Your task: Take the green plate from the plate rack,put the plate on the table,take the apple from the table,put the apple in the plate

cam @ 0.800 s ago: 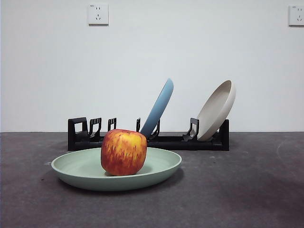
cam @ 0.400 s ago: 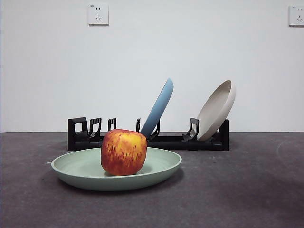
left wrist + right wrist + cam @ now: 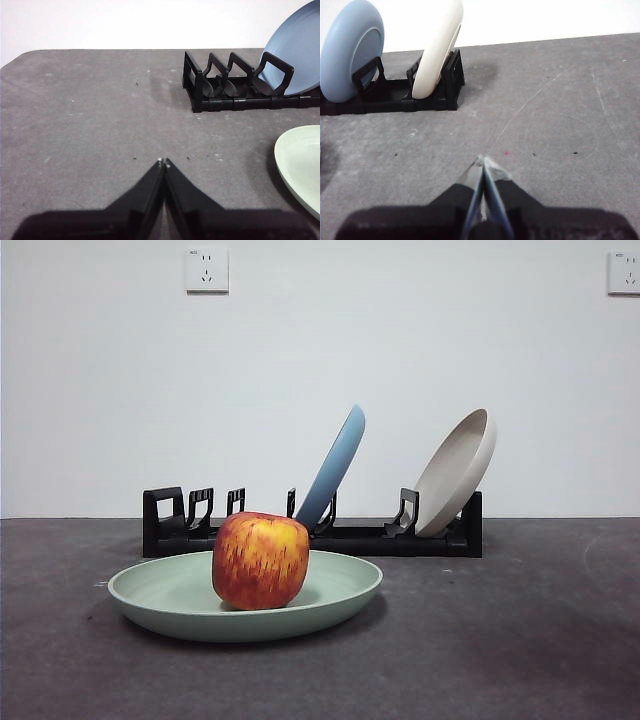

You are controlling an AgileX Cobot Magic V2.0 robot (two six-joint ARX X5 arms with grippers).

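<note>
The green plate (image 3: 245,598) lies flat on the dark grey table (image 3: 500,640), in front of the plate rack (image 3: 310,528). The red and yellow apple (image 3: 260,560) sits in the plate, near its middle. No arm shows in the front view. My left gripper (image 3: 163,162) is shut with nothing in it, low over bare table; the plate's edge (image 3: 300,165) and the rack's empty end (image 3: 235,82) show beyond it. My right gripper (image 3: 482,161) is shut and empty too, over bare table away from the rack (image 3: 395,95).
A light blue plate (image 3: 333,468) and a beige plate (image 3: 457,472) lean in the rack's slots. The blue plate (image 3: 295,55) also shows in the left wrist view. A white wall with two sockets stands behind the table.
</note>
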